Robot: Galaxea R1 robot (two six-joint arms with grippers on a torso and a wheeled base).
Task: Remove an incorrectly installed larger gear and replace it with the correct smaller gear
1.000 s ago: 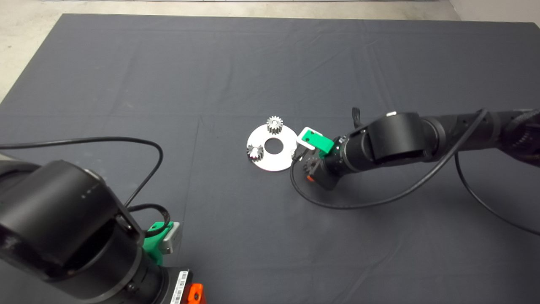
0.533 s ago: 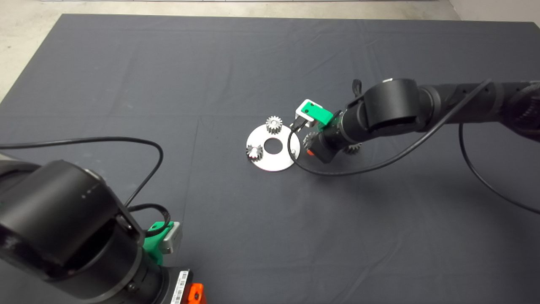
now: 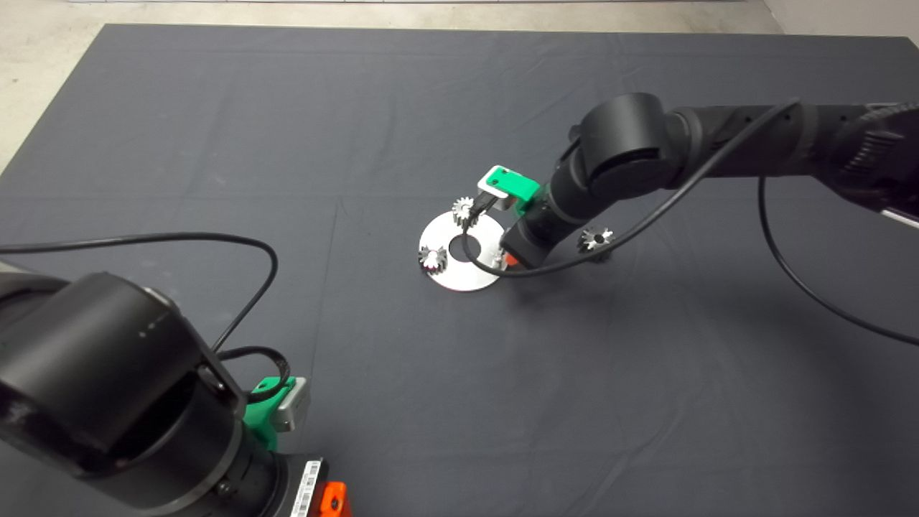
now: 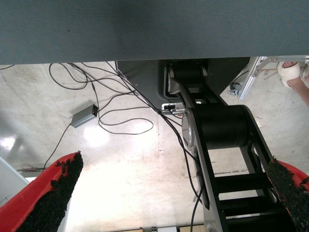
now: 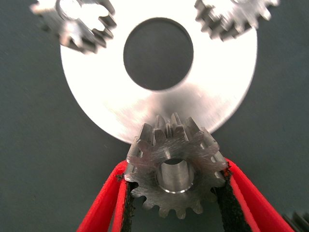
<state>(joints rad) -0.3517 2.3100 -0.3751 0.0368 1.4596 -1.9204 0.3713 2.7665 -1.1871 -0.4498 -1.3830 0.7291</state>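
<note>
My right gripper (image 3: 501, 256) is shut on the smaller gear (image 5: 174, 174), a bright silver one with fine teeth, and holds it at the right rim of the round silver plate (image 3: 474, 271). The plate also shows in the right wrist view (image 5: 106, 101). Two matching small gears stand on the plate, one at its far edge (image 3: 465, 209) and one at its left edge (image 3: 434, 258). The larger gear (image 3: 596, 238), darker with coarse teeth, lies on the mat right of the plate, behind my right wrist. My left gripper (image 3: 330, 499) is parked at the lower left, open and empty.
The right arm's black cable (image 3: 646, 222) loops over the mat beside the plate. The left arm's cable (image 3: 215, 240) arcs across the left of the mat. The left wrist view shows the floor with cables (image 4: 120, 121) and a person's foot (image 4: 292, 72).
My right gripper has carried the smaller gear leftward to the plate's right rim. As the arm swung away, the larger gear came into view on the mat. The left arm has not moved.
</note>
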